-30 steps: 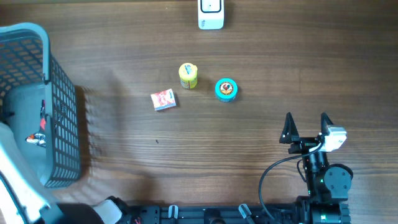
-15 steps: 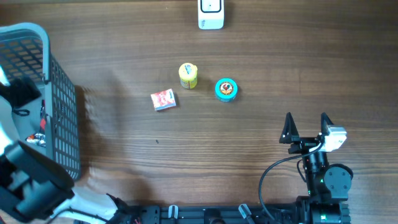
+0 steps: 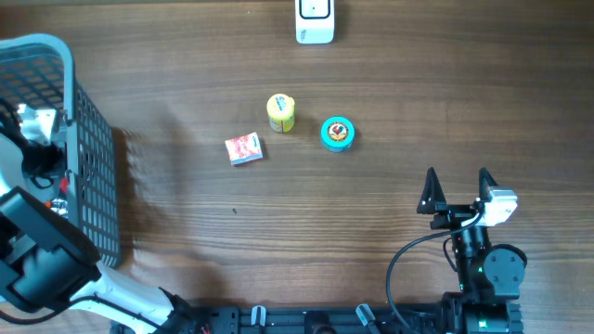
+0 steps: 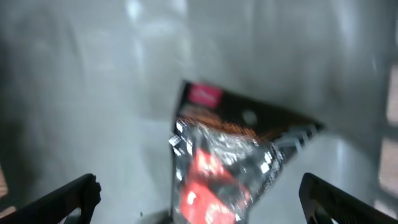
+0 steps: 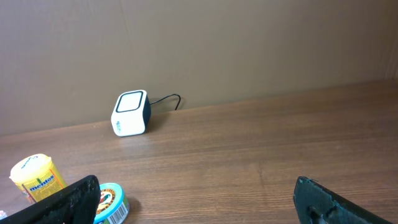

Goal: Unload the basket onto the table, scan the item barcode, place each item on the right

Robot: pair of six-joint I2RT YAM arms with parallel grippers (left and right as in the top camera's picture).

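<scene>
Overhead straight down on table, left wrist close inside basket, right wrist low toward scanner, shared with overhead

Dark wood-grain table; plain brown wall behind far edge; soft, even light.

A crinkled black-and-silver foil packet with red print lies inside the basket, well apart from the white scanner standing on the counter.
</scene>
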